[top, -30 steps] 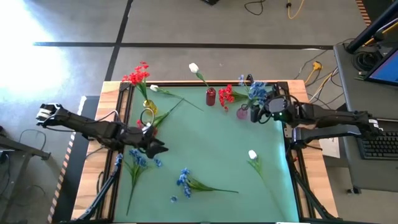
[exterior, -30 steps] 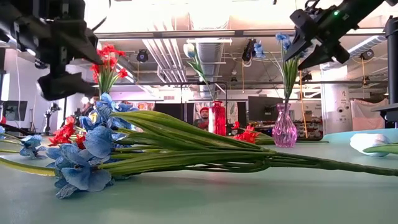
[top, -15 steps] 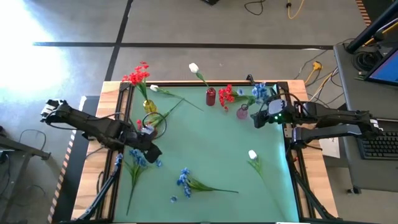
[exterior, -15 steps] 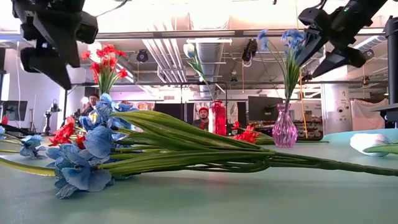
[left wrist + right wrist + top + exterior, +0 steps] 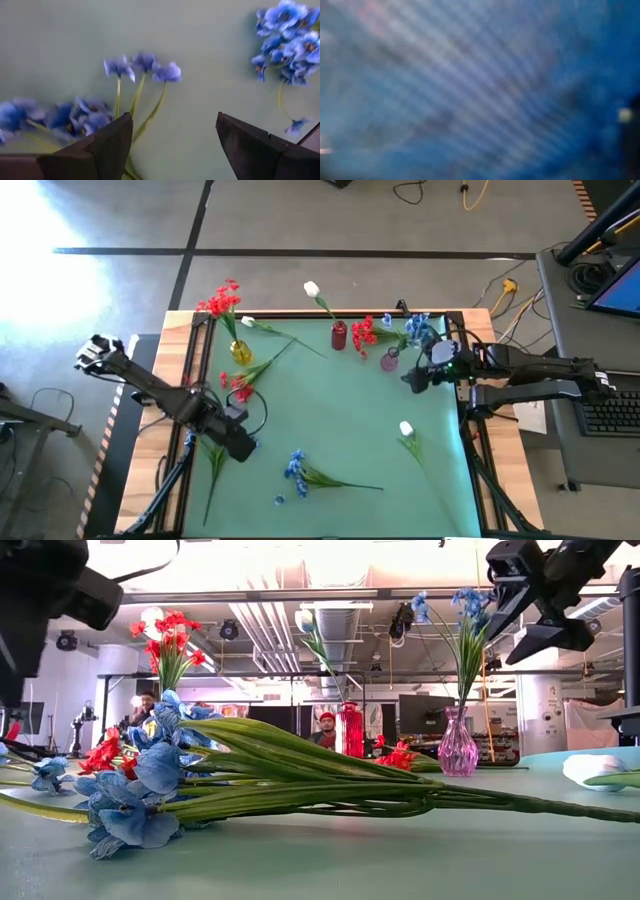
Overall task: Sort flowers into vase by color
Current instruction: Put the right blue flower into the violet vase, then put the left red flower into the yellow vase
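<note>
My left gripper (image 5: 243,448) (image 5: 172,117) hangs open, pointing down over a blue flower (image 5: 218,438) (image 5: 142,67) that lies on the green mat at the near left. My right gripper (image 5: 412,378) (image 5: 510,620) is open, raised beside the pink vase (image 5: 389,361) (image 5: 458,748), where a blue flower (image 5: 415,330) (image 5: 468,610) stands. A yellow vase (image 5: 240,352) holds red flowers (image 5: 220,300). A red vase (image 5: 339,336) holds a white flower (image 5: 312,288). Lying on the mat are a second blue flower (image 5: 297,467), a white flower (image 5: 406,428) and red flowers (image 5: 240,380) (image 5: 362,332).
The three vases stand in a row along the mat's far edge. A black frame rail (image 5: 470,440) borders the mat at left and right. The right wrist view shows only a blue blur. Bare mat (image 5: 340,410) lies between the two arms.
My left gripper has gone toward the table's near edge and tipped downward, and now hangs over the blue flower at the near left. My right gripper has turned at the wrist and stands a little apart from the blue flower, which stays upright in the pink vase.
</note>
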Robot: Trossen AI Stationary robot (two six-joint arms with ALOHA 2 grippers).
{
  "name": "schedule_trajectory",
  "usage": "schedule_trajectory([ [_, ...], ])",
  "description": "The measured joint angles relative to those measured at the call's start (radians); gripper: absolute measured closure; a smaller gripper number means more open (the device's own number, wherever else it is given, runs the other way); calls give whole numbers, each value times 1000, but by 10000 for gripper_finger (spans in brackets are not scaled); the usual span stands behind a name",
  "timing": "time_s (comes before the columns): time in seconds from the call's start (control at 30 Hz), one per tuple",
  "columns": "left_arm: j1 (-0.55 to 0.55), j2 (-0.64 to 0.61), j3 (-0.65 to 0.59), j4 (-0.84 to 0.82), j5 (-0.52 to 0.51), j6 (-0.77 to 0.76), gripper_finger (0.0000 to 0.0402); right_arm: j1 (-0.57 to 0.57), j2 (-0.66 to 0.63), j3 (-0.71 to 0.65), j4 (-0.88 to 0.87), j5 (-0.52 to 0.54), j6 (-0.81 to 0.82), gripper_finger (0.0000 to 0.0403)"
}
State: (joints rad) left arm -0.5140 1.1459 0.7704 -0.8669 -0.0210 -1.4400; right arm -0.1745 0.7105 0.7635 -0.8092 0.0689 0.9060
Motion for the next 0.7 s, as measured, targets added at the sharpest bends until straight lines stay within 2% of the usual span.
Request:
schedule_trajectory([
  [0.2, -39, 17, 0, -39, 21, -65, 128, 24, 0, 0, -1, -53, 18, 154],
  [0.4, -65, 28, 0, -54, 34, -80, 128, 104, 20, 0, 10, -78, 48, 154],
  [0.7, -66, 29, 0, -54, 29, -47, 128, 235, 174, 0, 143, -114, 42, 154],
])
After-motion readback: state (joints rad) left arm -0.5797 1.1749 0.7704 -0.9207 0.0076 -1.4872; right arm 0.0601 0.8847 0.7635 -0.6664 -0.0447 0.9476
